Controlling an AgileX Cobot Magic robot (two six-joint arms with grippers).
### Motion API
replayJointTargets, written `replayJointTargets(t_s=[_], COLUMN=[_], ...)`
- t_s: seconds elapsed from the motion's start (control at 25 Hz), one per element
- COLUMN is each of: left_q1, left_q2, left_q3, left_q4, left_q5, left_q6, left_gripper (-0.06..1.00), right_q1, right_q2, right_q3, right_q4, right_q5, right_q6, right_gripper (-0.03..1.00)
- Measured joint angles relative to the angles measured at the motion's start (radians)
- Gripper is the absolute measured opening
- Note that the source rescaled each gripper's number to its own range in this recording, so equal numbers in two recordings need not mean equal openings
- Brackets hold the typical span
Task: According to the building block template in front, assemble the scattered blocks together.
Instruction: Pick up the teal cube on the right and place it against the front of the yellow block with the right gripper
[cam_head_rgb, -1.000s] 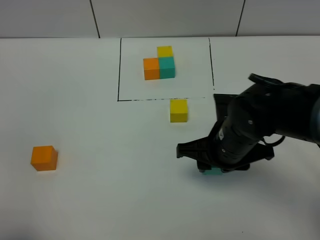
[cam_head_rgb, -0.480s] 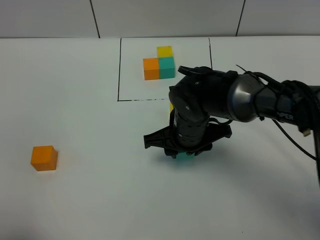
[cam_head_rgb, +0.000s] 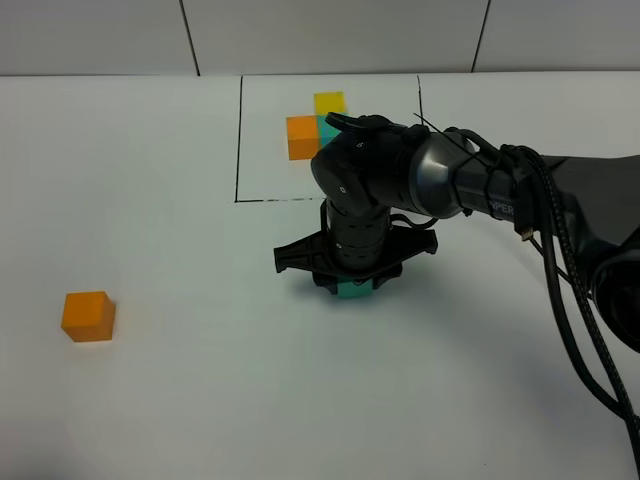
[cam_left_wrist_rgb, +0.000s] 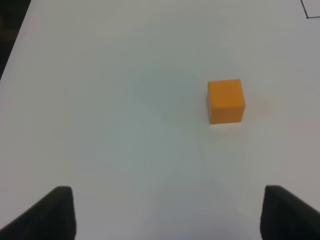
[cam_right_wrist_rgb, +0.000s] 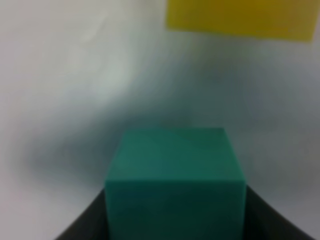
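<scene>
Right pincer (cam_head_rgb: 350, 286) clamped on small matte teal cube (cam_right_wrist_rgb: 175, 180). We would square it flush against small matte yellow cube (cam_right_wrist_rgb: 240, 17) before releasing. Left pincer (cam_left_wrist_rgb: 167, 212) wide open.

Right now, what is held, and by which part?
The right gripper clamps the teal cube by opposite side faces; the left gripper is open, holding nothing.
</scene>
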Motion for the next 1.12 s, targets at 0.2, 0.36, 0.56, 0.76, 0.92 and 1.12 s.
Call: replayJointTargets(t_s=[0.2, 0.36, 0.56, 0.76, 0.92, 1.12], left_q1=[0.000, 0.000, 0.000, 0.000, 0.000, 0.000], left_q2=[0.000, 0.000, 0.000, 0.000, 0.000, 0.000], left_q3=[0.000, 0.000, 0.000, 0.000, 0.000, 0.000], left_q4=[0.000, 0.000, 0.000, 0.000, 0.000, 0.000], left_q5=[0.000, 0.000, 0.000, 0.000, 0.000, 0.000], left_q6=[0.000, 0.000, 0.000, 0.000, 0.000, 0.000], left_gripper=[1.00, 1.00, 1.00, 1.00, 1.00, 1.00], right_q1=[-0.035, -0.046, -0.047, -0.047, -0.047, -0.047], right_q2=[0.012, 0.012, 0.014, 0.017, 0.017, 0.021], right_q3=[-0.005, -0.004, -0.006, -0.007, -0.007, -0.007], right_q4=[0.001, 0.002, 0.015, 0.028, 0.038, 0.047], right_q5=[-0.003, -0.014, -0.020, -0.027, -0.045, -0.055], right_q6=[-0.001, -0.001, -0.004, -0.008, -0.009, -0.009], right_gripper=[0.06, 0.06, 0.06, 0.06, 0.06, 0.06])
